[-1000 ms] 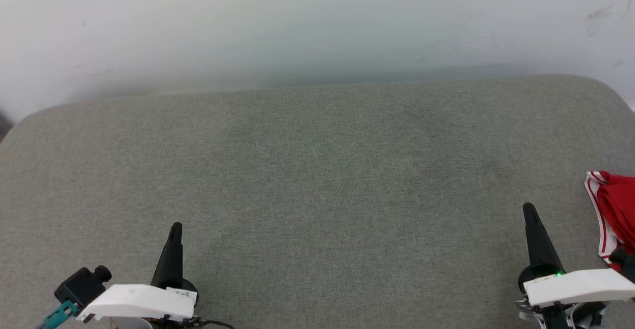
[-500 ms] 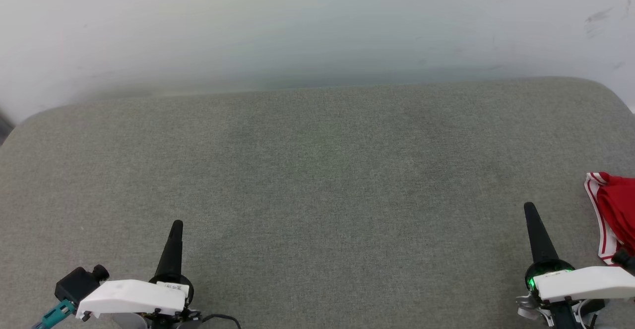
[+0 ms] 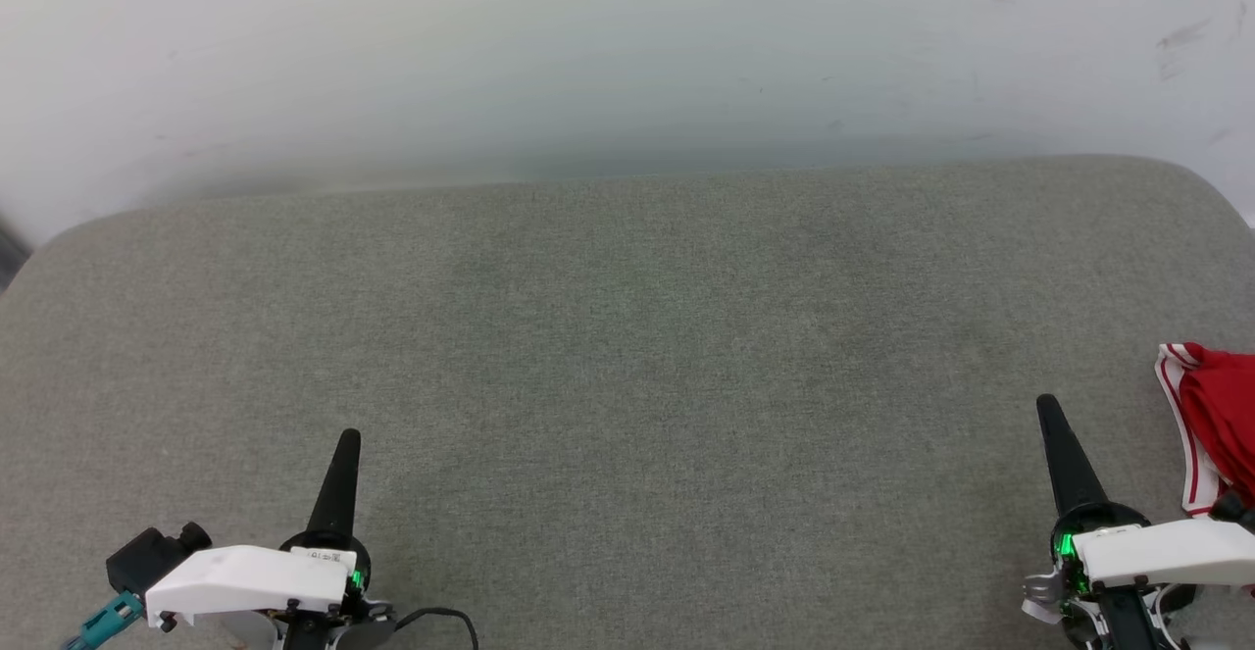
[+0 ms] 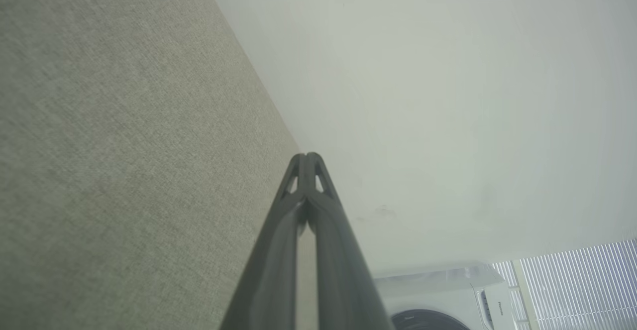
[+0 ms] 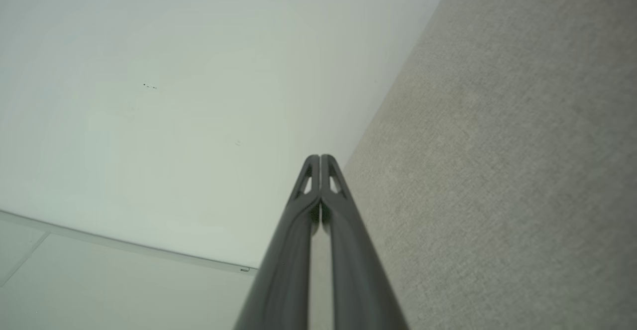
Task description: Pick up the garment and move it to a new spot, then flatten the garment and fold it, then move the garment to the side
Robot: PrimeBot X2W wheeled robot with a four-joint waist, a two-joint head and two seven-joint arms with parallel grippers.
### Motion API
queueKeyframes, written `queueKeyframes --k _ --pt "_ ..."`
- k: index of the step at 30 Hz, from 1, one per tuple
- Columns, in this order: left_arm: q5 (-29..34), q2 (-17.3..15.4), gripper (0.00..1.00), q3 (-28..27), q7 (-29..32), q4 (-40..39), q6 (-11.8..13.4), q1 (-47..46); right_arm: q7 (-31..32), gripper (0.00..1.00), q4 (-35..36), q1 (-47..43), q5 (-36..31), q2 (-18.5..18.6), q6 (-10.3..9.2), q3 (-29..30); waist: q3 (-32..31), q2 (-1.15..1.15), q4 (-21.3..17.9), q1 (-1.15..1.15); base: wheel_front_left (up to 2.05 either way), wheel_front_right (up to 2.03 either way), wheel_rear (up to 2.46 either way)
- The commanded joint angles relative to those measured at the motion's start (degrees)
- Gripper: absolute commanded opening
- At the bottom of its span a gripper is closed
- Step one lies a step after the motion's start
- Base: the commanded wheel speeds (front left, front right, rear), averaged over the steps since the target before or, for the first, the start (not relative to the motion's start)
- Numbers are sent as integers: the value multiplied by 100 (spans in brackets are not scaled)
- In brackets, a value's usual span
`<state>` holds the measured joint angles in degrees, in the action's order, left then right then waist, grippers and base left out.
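Note:
The garment (image 3: pixel 1221 415), red with red-and-white striped trim, lies bunched at the right edge of the head view, cut off by the frame. My right gripper (image 3: pixel 1047 405) is shut and empty at the lower right, a short way left of the garment and apart from it. At the lower left my left gripper (image 3: pixel 349 437) is shut and empty, far from the garment. In the left wrist view the left gripper (image 4: pixel 308 157) has its tips pressed together, and so does the right gripper (image 5: pixel 319 158) in the right wrist view.
A wide grey fabric surface (image 3: pixel 627 336) with rounded far corners spreads before me, backed by a white wall (image 3: pixel 588 42). A white washing machine (image 4: pixel 448 295) and window blinds (image 4: pixel 582 280) show past the left gripper.
Both grippers have turned slightly in place, and the view has tilted a little. The garment has not moved.

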<state>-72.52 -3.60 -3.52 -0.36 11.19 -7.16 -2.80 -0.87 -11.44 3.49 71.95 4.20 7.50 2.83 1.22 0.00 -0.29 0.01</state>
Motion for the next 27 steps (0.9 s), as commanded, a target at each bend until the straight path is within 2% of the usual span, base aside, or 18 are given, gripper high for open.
queueKeyframes --k 1,27 --pt "-148 -42 0 -19 42 -10 -31 -131 46 0 4 131 164 37 -1 19 -4 0 1 -1 0 0 0" --pt "-1266 -28 0 -131 375 164 -35 -269 375 0 -142 225 1338 11 -1 126 -56 0 16 -1 0 0 0"
